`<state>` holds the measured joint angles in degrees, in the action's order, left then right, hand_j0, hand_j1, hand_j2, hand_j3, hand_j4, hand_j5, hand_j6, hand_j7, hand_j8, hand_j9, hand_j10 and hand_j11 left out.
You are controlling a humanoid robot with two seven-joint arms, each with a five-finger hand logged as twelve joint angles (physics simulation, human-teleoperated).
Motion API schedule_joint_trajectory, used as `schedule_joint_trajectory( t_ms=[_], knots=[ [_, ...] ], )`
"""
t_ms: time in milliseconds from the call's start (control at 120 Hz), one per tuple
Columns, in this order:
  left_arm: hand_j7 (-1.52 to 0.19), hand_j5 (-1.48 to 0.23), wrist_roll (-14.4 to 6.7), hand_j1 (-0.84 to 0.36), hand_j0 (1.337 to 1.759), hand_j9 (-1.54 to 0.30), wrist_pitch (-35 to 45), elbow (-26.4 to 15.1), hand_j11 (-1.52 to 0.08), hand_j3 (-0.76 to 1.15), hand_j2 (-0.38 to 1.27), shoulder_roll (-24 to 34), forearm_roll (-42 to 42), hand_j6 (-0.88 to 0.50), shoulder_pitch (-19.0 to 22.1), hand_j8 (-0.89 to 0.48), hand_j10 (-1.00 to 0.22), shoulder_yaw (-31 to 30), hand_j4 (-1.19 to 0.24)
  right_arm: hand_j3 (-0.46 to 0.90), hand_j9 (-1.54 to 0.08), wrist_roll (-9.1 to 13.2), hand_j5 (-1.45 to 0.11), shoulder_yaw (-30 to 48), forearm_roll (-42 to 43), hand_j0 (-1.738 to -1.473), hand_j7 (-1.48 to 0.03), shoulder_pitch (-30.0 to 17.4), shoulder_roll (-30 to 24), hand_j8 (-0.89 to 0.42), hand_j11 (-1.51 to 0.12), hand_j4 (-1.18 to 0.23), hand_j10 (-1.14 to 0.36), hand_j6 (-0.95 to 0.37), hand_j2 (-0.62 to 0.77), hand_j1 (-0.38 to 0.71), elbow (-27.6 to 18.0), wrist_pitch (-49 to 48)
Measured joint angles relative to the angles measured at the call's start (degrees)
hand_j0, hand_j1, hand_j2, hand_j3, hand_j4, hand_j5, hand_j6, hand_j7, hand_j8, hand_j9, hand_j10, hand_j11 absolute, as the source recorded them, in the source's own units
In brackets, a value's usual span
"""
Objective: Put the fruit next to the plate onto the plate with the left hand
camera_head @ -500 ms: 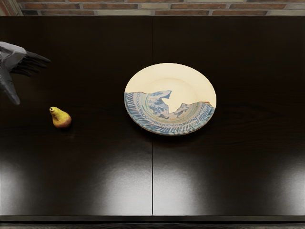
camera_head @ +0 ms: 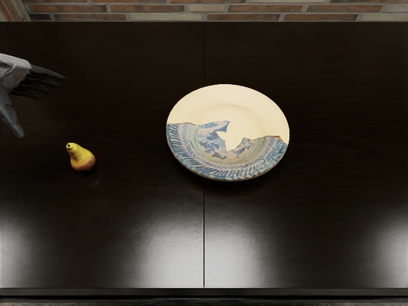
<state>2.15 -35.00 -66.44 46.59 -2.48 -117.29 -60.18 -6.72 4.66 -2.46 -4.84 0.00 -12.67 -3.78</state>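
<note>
The left hand enters at the upper left edge of the frame, above the table. Its dark fingers extend straight toward the right, held close together; the thumb points down and away from them. The hand is open and holds nothing. It touches no object.

Below and slightly right of the hand, a yellow pear lies on the table surface. The stem end points to the upper left; the broad end shows an orange-red blush. The pear is apart from the hand and well apart from the plate.

A vertical seam runs through the dark, glossy tabletop at the centre of the frame.

The plate rests right of centre, across that seam. Its far half is plain cream; its near half carries a blue pattern with a jagged boundary. Nothing lies on it.

A brick wall shows along the top edge.
</note>
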Motion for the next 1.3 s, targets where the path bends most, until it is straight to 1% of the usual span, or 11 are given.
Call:
schedule_joint_trajectory(
  t_ms=[183,275,350,433,517,575,825,892,950,1150,1300],
  knots=[
    [-0.01,-0.01,-0.03,0.34,1.658,-0.01,0.00,-0.07,-0.01,0.00,0.00,3.06,-0.45,-0.01,1.14,-0.01,-0.01,1.31,-0.01,0.00,-0.01,0.01,-0.01,0.00,0.00,-1.658,-0.01,0.00,0.00,-0.01,-0.01,-0.01,-0.01,-0.01,0.00,-0.34,0.01,0.00],
    [-0.01,-0.01,-0.04,0.34,1.658,-0.01,0.00,-0.39,-0.01,0.00,0.00,2.57,-0.16,-0.01,5.65,-0.01,-0.01,2.97,-0.01,0.00,-0.01,-0.02,-0.01,-0.01,0.00,-1.658,-0.01,0.00,0.00,-0.01,-0.01,-0.01,-0.01,-0.01,0.00,-0.34,0.01,0.00],
    [-0.01,-0.01,-0.04,0.34,1.658,-0.01,0.00,-0.60,-0.01,0.00,0.00,2.58,-0.02,-0.01,7.86,-0.01,-0.01,5.30,-0.01,0.00,-0.01,-0.01,-0.01,-0.01,0.00,-1.658,-0.01,0.00,0.00,-0.01,-0.01,-0.01,-0.01,-0.01,0.00,-0.34,0.01,0.00],
    [-0.01,-0.01,0.04,0.34,1.658,-0.01,0.00,-0.71,-0.01,0.00,0.00,2.63,0.08,-0.01,14.13,-0.01,-0.01,9.21,-0.01,0.00,-0.01,-0.02,-0.01,-0.01,0.00,-1.658,-0.01,0.00,0.00,-0.01,-0.01,-0.01,-0.01,-0.01,0.00,-0.34,0.01,0.00],
    [-0.01,-0.01,0.22,0.34,1.658,-0.01,0.01,-0.76,-0.01,0.00,0.00,2.71,0.25,-0.01,16.07,-0.01,-0.01,12.55,-0.01,0.00,-0.01,-0.01,-0.01,-0.01,0.00,-1.658,-0.01,0.00,0.00,-0.01,-0.01,-0.01,-0.01,-0.01,0.00,-0.34,0.01,0.00],
    [-0.01,-0.01,0.34,0.34,1.658,-0.01,1.31,-0.77,-0.01,0.00,0.00,3.18,1.25,-0.01,19.02,-0.01,-0.01,14.63,-0.01,0.00,-0.01,-0.01,-0.01,-0.01,0.00,-1.658,-0.01,0.00,0.00,-0.01,-0.01,-0.01,-0.01,-0.01,0.00,-0.34,0.01,0.00],
    [-0.01,-0.01,1.56,0.34,1.658,-0.01,8.76,-0.83,-0.01,0.00,0.00,3.26,3.17,-0.01,20.05,-0.01,0.00,17.77,-0.01,0.00,-0.01,0.01,-0.01,-0.01,0.00,-1.658,-0.01,0.00,0.00,-0.01,-0.01,-0.01,-0.01,-0.01,0.00,-0.34,0.01,0.00],
    [-0.01,-0.01,1.78,0.34,1.658,-0.01,11.14,-1.09,-0.01,0.00,0.00,3.19,3.29,-0.01,21.45,-0.01,0.00,17.98,-0.01,0.00,-0.01,0.00,-0.01,-0.01,0.00,-1.658,-0.01,0.00,0.00,-0.01,-0.01,-0.01,-0.01,-0.01,0.00,-0.34,0.01,0.00],
    [-0.01,-0.01,3.12,0.34,1.658,-0.01,13.26,-1.39,-0.01,0.00,0.00,3.25,3.45,-0.01,23.51,0.00,0.00,18.06,0.00,0.00,-0.01,-0.01,-0.01,-0.01,0.00,-1.658,-0.01,0.00,0.00,-0.01,-0.01,-0.01,-0.01,-0.01,0.00,-0.34,0.01,0.00],
    [-0.01,-0.01,7.63,0.34,1.658,-0.01,18.24,-1.86,-0.01,0.00,0.00,3.90,3.71,0.00,26.67,0.00,0.00,18.30,0.00,0.00,-0.01,0.00,-0.01,-0.01,0.00,-1.658,-0.01,0.00,0.00,-0.01,-0.01,-0.01,-0.01,-0.01,0.00,-0.34,0.01,0.00],
    [-0.01,-0.01,9.09,0.35,1.658,-0.01,19.86,-2.04,0.00,0.00,0.00,4.17,3.69,0.00,28.75,0.00,0.00,18.66,0.00,0.00,-0.01,-0.01,-0.01,-0.01,0.00,-1.658,-0.01,0.00,0.00,-0.01,-0.01,-0.01,-0.01,-0.01,0.00,-0.34,0.01,0.00]
  ],
)
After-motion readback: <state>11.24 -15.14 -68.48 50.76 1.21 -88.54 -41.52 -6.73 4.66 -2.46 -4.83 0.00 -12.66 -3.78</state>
